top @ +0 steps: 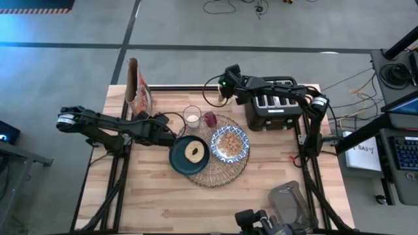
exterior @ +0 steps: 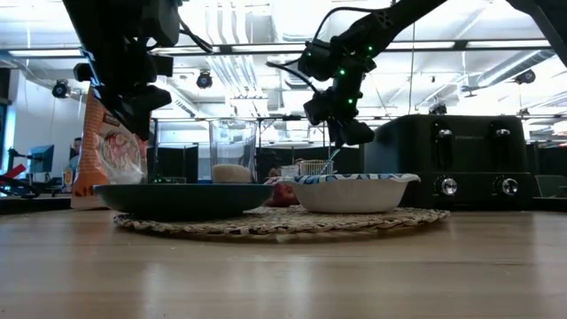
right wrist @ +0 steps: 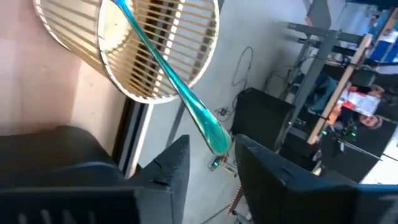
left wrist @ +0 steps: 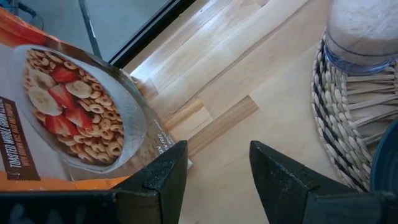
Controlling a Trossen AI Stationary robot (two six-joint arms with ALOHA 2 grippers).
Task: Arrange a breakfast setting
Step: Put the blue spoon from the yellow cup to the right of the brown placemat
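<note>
- round tan woven placemat [top: 219, 175] lies mid-table; dark teal plate [top: 177, 160] on it holds a bagel-like ring; blue-and-white patterned bowl [top: 230, 144] with cereal sits beside the plate; small clear glass [top: 192, 116] stands at the mat's far edge; these look placed
- small teal spoon [right wrist: 168, 81] not yet set out; right gripper [right wrist: 210, 163] has its jaws open around the handle's end near the black four-slot toaster [top: 274, 108], above a wire basket [right wrist: 155, 43]
- left gripper [left wrist: 217, 171] hangs by the cereal box [left wrist: 59, 118], jaws spread, empty
- left to do, likely: spoon onto the mat
</note>
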